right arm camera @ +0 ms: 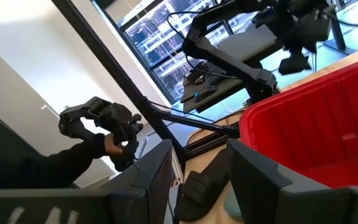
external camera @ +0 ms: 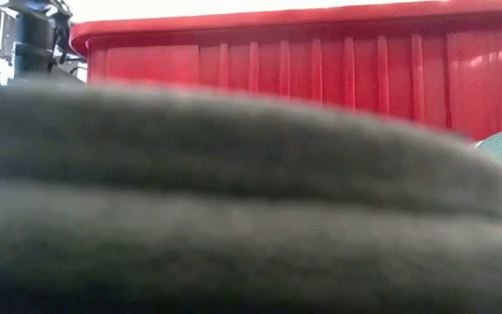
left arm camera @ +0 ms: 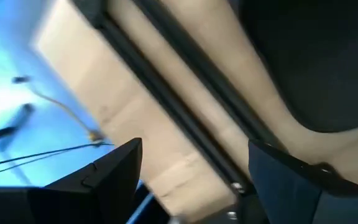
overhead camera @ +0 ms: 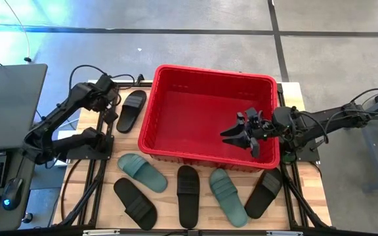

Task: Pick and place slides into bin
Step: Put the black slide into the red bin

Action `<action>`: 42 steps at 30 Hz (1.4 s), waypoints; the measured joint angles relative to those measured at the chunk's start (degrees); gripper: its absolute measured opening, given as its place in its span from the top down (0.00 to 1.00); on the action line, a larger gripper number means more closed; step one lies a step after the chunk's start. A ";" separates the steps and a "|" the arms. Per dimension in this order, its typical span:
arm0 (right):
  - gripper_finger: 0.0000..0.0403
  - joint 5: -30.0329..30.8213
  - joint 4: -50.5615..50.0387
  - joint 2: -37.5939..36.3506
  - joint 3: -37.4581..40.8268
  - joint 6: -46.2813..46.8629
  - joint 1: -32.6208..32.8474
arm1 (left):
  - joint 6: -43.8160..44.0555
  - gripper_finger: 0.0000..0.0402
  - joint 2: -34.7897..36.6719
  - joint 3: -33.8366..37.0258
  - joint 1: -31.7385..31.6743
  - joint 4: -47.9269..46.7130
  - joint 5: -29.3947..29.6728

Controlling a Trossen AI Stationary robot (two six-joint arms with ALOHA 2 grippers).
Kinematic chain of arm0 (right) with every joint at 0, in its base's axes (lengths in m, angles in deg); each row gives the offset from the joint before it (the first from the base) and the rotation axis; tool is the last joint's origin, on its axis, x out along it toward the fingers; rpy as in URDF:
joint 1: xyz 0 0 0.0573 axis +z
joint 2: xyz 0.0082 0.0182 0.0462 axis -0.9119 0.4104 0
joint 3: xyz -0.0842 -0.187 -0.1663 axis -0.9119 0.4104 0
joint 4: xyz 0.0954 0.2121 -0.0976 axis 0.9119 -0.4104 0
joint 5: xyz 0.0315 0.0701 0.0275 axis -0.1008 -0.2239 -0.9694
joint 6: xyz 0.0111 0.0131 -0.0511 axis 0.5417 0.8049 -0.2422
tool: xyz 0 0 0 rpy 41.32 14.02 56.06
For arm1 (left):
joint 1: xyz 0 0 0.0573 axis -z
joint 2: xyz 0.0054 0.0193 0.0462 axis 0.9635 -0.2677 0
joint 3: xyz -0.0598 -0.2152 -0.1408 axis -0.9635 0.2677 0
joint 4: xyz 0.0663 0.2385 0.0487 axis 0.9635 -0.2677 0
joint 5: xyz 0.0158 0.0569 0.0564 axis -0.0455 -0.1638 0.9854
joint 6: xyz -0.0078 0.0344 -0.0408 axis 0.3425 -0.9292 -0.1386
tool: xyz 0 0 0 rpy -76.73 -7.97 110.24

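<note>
Overhead, six flat slides [overhead camera: 190,195], four black, two teal-green; both arms' fingers [overhead camera: 249,136] spread.

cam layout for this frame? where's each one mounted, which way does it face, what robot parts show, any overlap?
High: overhead, straight down; both arms, red bin, six slides.
Low: tabletop height, level; a black slide blocks most, bin wall behind.
Left wrist: on left arm, facing the table edge; own fingers.
Right wrist: on right arm, facing across the bin; own fingers, left arm beyond.
Shared: high, low and right wrist all show the bin.
</note>
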 joint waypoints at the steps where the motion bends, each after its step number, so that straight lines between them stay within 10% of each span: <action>1: 0.65 0.29 0.00 0.00 0.00 -0.67 0.00 | -0.57 0.31 -0.01 0.76 -0.32 0.40 -1.91; 16: 0.65 1.95 -0.09 0.00 0.00 -2.34 0.00 | -8.72 0.31 -6.16 3.79 5.64 3.85 -16.62; 42: 0.65 1.84 -0.11 0.00 0.00 0.18 0.00 | -7.63 0.31 -25.19 -6.68 16.29 15.21 -1.29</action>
